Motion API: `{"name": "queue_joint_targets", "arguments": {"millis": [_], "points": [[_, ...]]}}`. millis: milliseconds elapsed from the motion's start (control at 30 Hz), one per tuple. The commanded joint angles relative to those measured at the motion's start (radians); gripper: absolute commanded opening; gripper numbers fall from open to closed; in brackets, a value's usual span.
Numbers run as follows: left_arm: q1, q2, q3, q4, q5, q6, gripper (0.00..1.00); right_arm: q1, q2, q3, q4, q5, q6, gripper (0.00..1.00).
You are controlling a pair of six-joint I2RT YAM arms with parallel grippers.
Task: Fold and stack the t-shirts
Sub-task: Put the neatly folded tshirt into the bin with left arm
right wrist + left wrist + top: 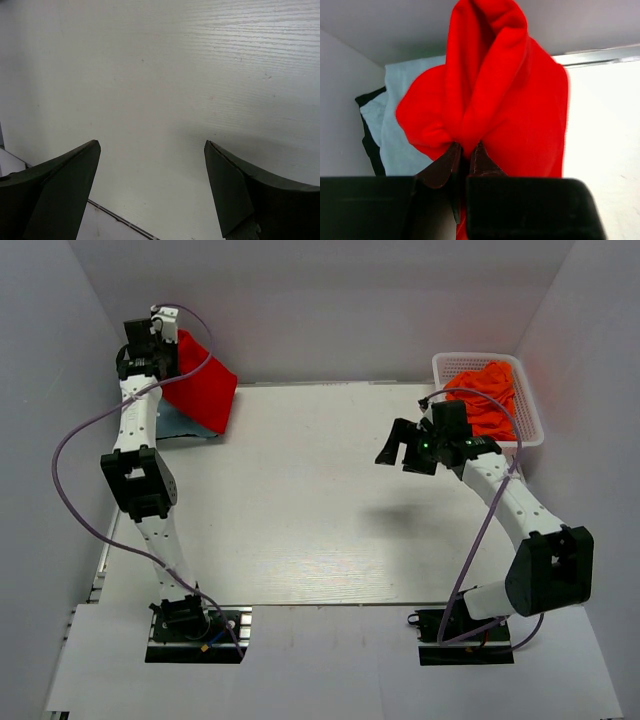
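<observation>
A bright red t-shirt [205,390] hangs bunched at the far left corner, and my left gripper [172,338] is shut on a fold of it. In the left wrist view the red t-shirt [505,100] drapes down from the left gripper [466,150], whose dark jaws pinch the cloth. A folded light blue t-shirt [400,135] lies below and behind it, also seen as a light blue t-shirt [180,425] under the red one. Orange t-shirts [485,400] fill the basket. My right gripper [400,450] hovers open over the bare table, and the right gripper [152,145] has nothing between its fingers.
A white mesh basket [475,358] stands at the back right corner. Something black [367,140] lies under the light blue shirt against the left wall. White walls enclose the table on three sides. A purple cable loops off the left arm.
</observation>
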Motion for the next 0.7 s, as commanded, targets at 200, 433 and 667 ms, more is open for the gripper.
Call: {"name": "queue_joint_targets", "arguments": {"millis": [200, 433, 667], "points": [[0.116, 0.029, 0.059, 0.117, -0.091, -0.107, 0.0, 0.002, 0.082, 0.067, 0.014, -0.059, 0.003, 0.9], [0.116, -0.069, -0.15, 0.229, -0.23, -0.14, 0.06, 0.002, 0.104, 0.075, 0.028, -0.08, 0.011, 0.9], [0.106, -0.06, -0.129, 0.206, -0.342, -0.166, 0.99, 0.002, 0.088, 0.072, 0.014, -0.071, 0.004, 0.9]]}}
